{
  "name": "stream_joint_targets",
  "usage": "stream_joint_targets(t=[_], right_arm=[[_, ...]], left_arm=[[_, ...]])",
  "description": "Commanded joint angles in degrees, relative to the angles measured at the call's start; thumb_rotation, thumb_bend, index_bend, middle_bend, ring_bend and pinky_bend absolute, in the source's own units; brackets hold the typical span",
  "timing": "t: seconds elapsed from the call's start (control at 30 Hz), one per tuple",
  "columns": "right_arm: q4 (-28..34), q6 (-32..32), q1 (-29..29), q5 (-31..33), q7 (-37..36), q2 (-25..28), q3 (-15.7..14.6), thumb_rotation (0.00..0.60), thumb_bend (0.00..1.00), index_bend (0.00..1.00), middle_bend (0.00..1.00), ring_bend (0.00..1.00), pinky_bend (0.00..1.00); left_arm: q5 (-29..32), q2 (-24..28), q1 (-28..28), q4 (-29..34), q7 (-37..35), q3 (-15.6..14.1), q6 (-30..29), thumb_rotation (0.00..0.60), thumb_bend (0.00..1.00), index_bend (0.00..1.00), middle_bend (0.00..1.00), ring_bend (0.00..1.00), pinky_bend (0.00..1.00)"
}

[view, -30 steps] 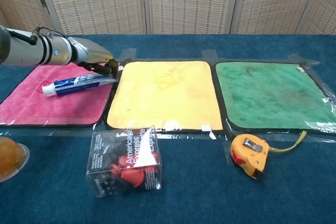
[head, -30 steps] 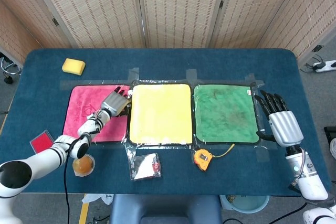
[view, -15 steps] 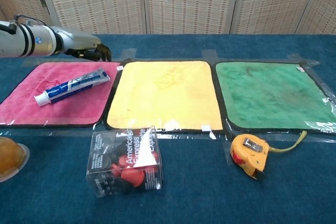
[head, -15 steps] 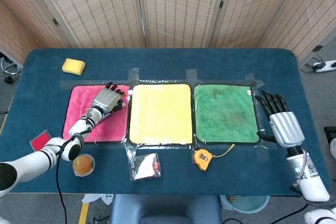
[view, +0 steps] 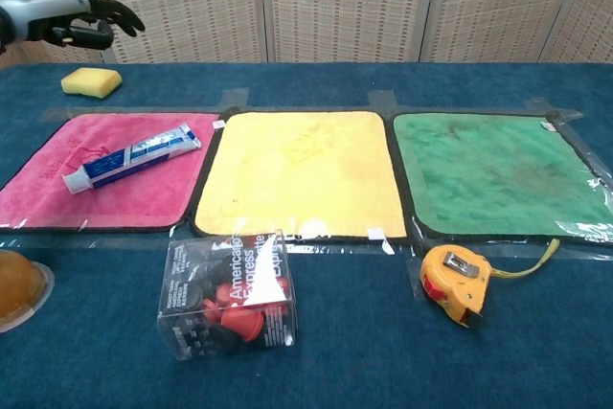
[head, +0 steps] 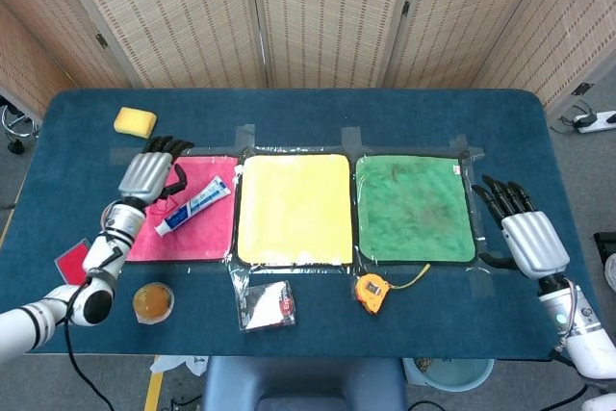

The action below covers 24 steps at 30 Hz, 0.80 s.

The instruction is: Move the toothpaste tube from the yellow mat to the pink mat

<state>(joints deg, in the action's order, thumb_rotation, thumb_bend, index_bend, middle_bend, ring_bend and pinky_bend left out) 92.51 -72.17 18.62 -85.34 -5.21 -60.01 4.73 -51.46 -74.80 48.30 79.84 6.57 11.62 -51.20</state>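
Already the toothpaste tube was laid on the pink mat; the left hand, fingers loosely apart and empty, was best lifted clear.

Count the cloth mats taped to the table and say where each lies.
3, in a row: the pink mat on the left with the toothpaste tube on it, the yellow mat in the middle, the green mat on the right. None seems hidden.
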Motion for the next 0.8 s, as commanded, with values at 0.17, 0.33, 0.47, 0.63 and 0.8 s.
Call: stream_joint_targets(t=[0.17,0.33,0.47,0.63,0.8], right_arm=[[0.7,-3.4,-2.3,-1.2,-1.2,0.8,-0.7,0.6,0.15,0.0,0.0,0.0,0.0],[2.0,-5.7,-4.5,-2.1,-2.3,2.0,-1.8,0.6,0.15,0.0,0.0,0.0,0.0],[1.7,-7.5,-6.3,-3.1,-3.4,1.7,-3.0,0.6,0.15,0.0,0.0,0.0,0.0],[1.2,-10.2,-8.9,-3.6,-3.6,1.0,-4.1,0.6,0.15,0.0,0.0,0.01,0.0],[0.5,-11.9,-11.0,-3.7,-4.4,0.0,-5.1,0.6,0.15,0.0,0.0,0.0,0.0]], left_arm=[[-3.7,6.1,-10.8,10.9,-2.9,-1.5,-13.7,0.356,0.85,0.21,0.18,0.08,0.0],[-9.1,7.3,-17.9,15.0,-4.2,-3.9,-23.4,0.361,0.8,0.21,0.18,0.08,0.0],[-13.1,7.3,-22.6,16.6,-5.3,-6.0,-28.7,0.398,0.8,0.22,0.18,0.09,0.0],[-17.2,6.8,-27.9,18.3,-4.0,-8.1,-35.3,0.402,0.79,0.22,0.18,0.09,0.0],[-19.9,6.1,-31.9,18.9,-1.8,-9.7,-39.6,0.414,0.79,0.23,0.18,0.09,0.0]])
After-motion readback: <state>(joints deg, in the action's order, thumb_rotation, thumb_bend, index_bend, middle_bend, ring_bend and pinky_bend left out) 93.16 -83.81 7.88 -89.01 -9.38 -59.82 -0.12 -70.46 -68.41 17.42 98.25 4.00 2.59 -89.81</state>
